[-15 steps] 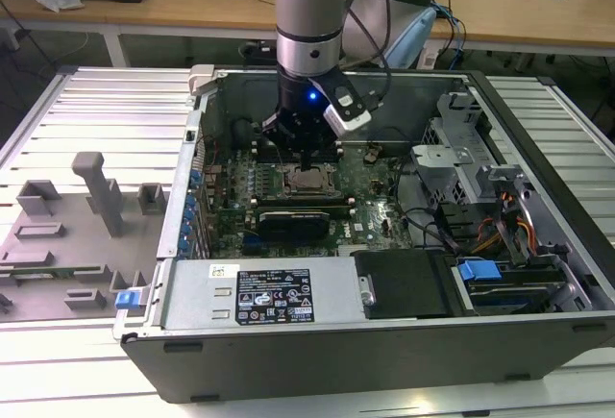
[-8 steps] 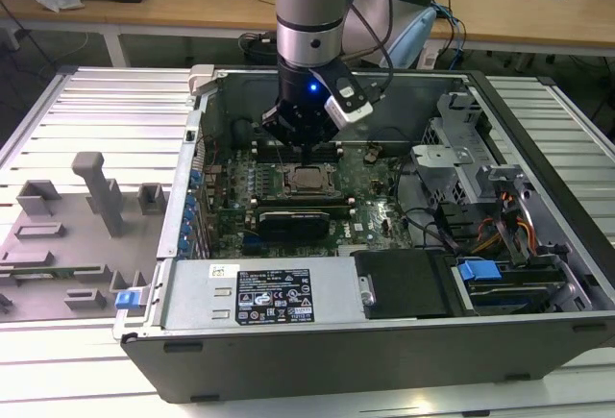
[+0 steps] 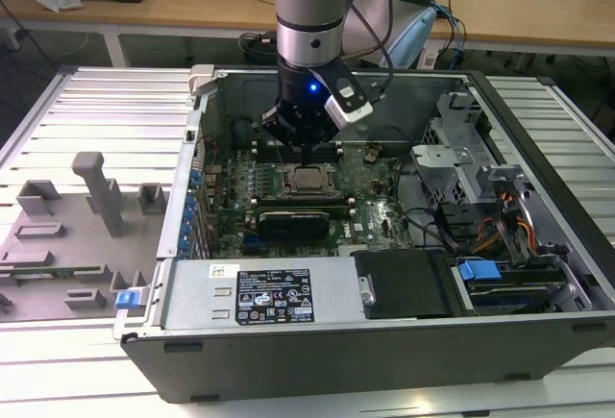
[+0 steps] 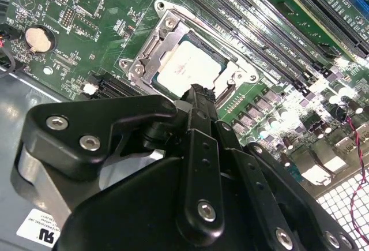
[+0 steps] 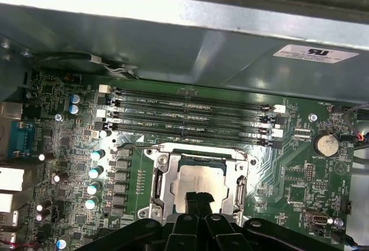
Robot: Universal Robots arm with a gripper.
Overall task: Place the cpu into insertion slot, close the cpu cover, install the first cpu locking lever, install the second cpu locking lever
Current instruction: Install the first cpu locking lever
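The cpu (image 5: 199,179) lies flat in the insertion slot (image 5: 202,157) on the green motherboard, its silvery top face (image 4: 187,66) showing. The cpu cover (image 5: 161,184) is folded down over it, and its metal frame (image 4: 151,55) rings the chip in both wrist views. My gripper (image 5: 199,198) hangs just above the chip with its two black fingers pressed together and nothing between them. From the side, one fingertip (image 4: 199,96) reaches the chip's edge. In the exterior view the gripper (image 3: 306,155) points straight down over the cpu (image 3: 309,180) inside the open computer case.
Long black memory slots (image 5: 190,115) run beside the socket. A black expansion card (image 3: 293,221) lies in front of it, with capacitors (image 5: 95,173) to one side. The case walls (image 3: 197,163), a drive cage (image 3: 452,163) and cables (image 3: 500,221) surround the board. Grey fixtures (image 3: 96,197) stand outside at the exterior view's left.
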